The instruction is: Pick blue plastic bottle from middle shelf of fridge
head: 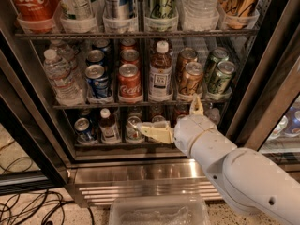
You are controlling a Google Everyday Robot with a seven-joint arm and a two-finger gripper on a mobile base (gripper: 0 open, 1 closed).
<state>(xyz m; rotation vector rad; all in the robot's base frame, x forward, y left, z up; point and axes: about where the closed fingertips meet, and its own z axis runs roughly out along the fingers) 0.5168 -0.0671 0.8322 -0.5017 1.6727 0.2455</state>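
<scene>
white arm (243, 172) reaches in from lower right, its hand (168, 112) with fingers (157, 131) spread wide.

Mid shelf (117, 105): bottle (160, 72), cans (130, 81); tool (168, 112) below

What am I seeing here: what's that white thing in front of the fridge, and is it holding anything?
This is the only camera view; it looks slightly down into a drinks fridge. The white thing coming in from the lower right is the robot's arm, ending in the gripper, a two-finger claw. Its fingers are spread open, one pointing left and one up, and hold nothing. It sits in front of the bottom shelf, just below the middle shelf. On that shelf stand water bottles at the left, cans, and the tall brown bottle with a white cap, above the gripper and untouched. A clear tub lies on the floor.
</scene>
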